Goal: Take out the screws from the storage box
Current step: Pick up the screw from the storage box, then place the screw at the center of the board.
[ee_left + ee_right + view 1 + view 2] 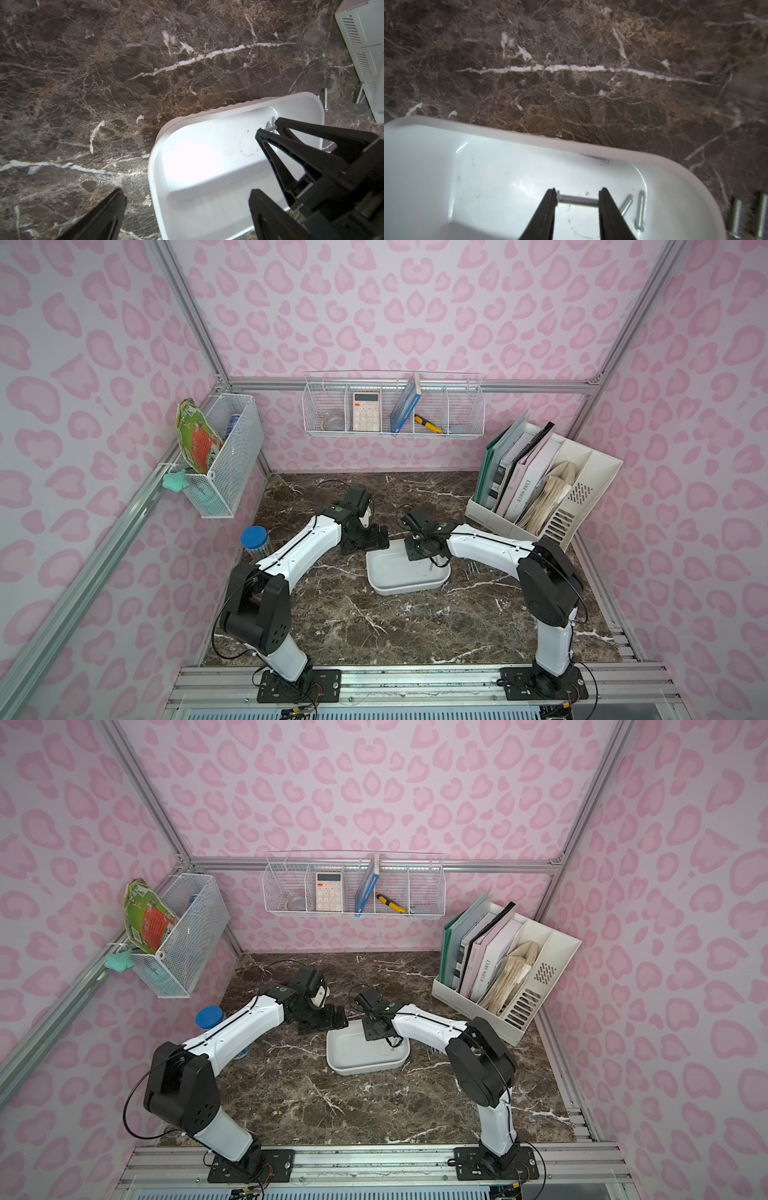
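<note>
Since the screws (640, 209) look too thin to pinch side-on, the right gripper (578, 197) has its jaws partly closed on one screw (571, 200) end to end, low inside the storage box (488, 130) near its end wall, two more lying loose beside it. A few already sit on the table (571, 99) just outside that end of the box, probably the drop spot. The left gripper (187, 191) hangs wide open and empty over the box's opposite end, maybe to steady it.
</note>
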### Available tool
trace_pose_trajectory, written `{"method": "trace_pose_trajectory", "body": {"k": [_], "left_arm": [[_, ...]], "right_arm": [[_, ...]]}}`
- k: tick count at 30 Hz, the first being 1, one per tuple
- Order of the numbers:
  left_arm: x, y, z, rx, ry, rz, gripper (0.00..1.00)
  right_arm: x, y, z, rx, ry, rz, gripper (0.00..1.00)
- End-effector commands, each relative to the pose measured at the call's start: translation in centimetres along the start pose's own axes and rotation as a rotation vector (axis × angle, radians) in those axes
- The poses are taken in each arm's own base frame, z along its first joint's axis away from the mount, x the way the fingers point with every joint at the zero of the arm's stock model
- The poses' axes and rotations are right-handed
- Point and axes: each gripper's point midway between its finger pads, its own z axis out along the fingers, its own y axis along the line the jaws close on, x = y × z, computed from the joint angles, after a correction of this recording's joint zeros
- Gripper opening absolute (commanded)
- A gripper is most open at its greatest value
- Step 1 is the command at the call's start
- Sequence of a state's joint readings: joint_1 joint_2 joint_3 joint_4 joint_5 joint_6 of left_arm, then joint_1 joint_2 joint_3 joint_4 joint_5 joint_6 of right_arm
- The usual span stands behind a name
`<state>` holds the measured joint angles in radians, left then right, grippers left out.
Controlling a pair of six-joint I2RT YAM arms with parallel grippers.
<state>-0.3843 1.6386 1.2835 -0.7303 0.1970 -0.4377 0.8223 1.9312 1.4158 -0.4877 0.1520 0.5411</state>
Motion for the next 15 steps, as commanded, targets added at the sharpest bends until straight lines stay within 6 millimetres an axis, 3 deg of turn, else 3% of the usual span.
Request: {"method": "trace_pose_trajectory", "body": {"k": [1,15], "left_arm": [[-0.1,-0.5,-0.1,0.028,-0.006,0.019,0.97],[0.1,-1.0,0.2,0.064,0.01,0.014,0.97]], "right_arm": [[-1.0,-0.3,-0.9,0.013,-0.036,0.005,0.34],[-1.5,-2.5,-3.6,0.088,-0.084,0.05,0.34]]}}
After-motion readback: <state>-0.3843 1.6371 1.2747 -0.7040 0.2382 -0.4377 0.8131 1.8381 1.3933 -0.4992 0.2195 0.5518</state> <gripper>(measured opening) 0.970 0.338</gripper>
